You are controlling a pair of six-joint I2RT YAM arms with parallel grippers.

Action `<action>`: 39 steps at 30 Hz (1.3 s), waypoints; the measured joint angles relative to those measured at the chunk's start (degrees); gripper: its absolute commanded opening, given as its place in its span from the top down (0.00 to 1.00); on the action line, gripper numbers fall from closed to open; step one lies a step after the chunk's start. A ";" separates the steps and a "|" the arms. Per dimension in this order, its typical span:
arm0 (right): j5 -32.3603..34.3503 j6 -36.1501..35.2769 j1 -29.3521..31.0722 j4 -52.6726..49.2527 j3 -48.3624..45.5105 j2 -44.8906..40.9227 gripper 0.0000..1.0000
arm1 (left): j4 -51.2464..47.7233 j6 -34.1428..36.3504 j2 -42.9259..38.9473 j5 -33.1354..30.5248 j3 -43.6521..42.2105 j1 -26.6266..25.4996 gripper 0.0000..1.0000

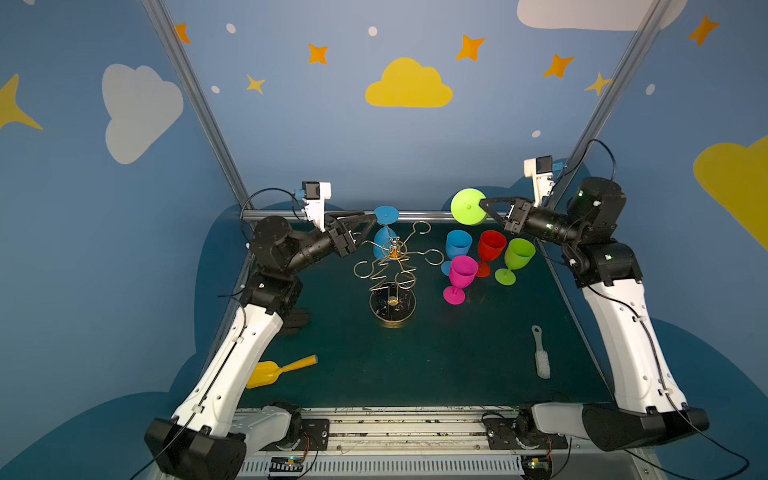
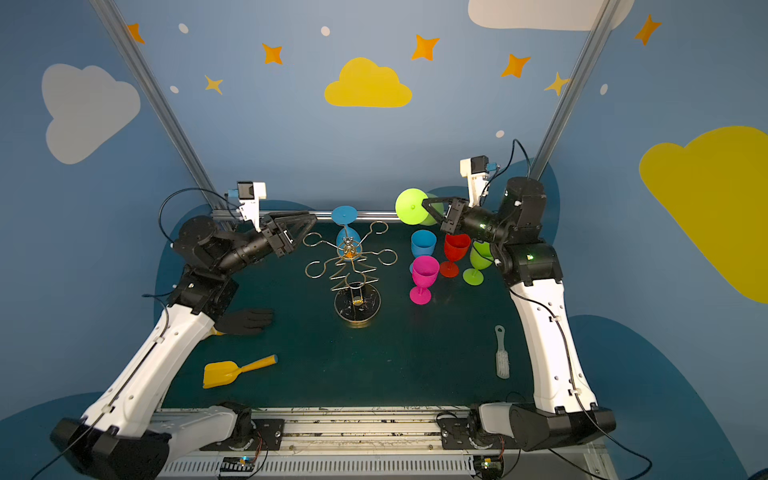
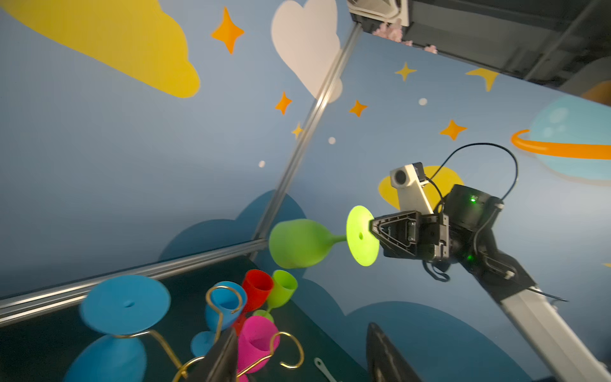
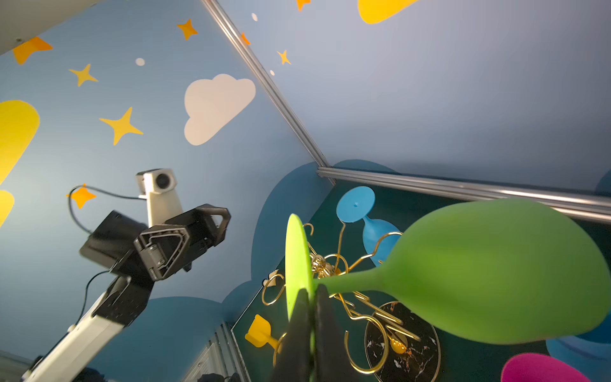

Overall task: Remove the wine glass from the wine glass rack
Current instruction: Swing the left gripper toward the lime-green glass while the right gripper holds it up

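The gold wire wine glass rack (image 1: 392,266) (image 2: 353,266) stands mid-table on a round dark base. A blue wine glass (image 1: 384,239) (image 2: 347,239) hangs upside down from its far arm, foot up. My left gripper (image 1: 371,222) (image 2: 313,222) hovers just left of that glass's stem. In the left wrist view this gripper (image 3: 302,357) is open, with the blue glass (image 3: 109,357) off to one side and only a rack loop between its fingers. My right gripper (image 1: 482,204) (image 4: 310,317) is shut on the foot of a green wine glass (image 1: 468,206) (image 4: 496,274), held sideways in the air at the back right.
To the right of the rack stand several glasses: blue (image 1: 458,245), red (image 1: 491,246), green (image 1: 519,253) and pink (image 1: 462,272). A yellow scoop (image 1: 274,370) lies front left, a white brush (image 1: 540,357) front right and a black glove (image 2: 249,321) by the left arm.
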 measured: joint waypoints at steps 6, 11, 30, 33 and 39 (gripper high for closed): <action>-0.87 -3.61 4.13 1.05 0.50 -2.03 1.00 | 2.86 -5.86 7.21 10.88 7.13 -3.10 0.46; -0.87 -4.90 8.66 1.79 0.50 -1.55 1.00 | 5.46 -9.07 9.84 15.67 10.56 -6.60 0.46; 2.14 -4.63 18.69 2.19 1.33 3.06 1.00 | 7.39 -13.05 14.01 17.29 11.93 -9.05 0.86; 2.51 -4.52 18.91 2.16 1.33 3.19 1.00 | 9.27 -14.75 14.01 16.79 11.87 -9.09 0.97; 4.72 -5.95 19.08 2.32 0.81 2.40 0.60 | 14.10 -21.20 14.05 15.21 10.32 -9.49 0.97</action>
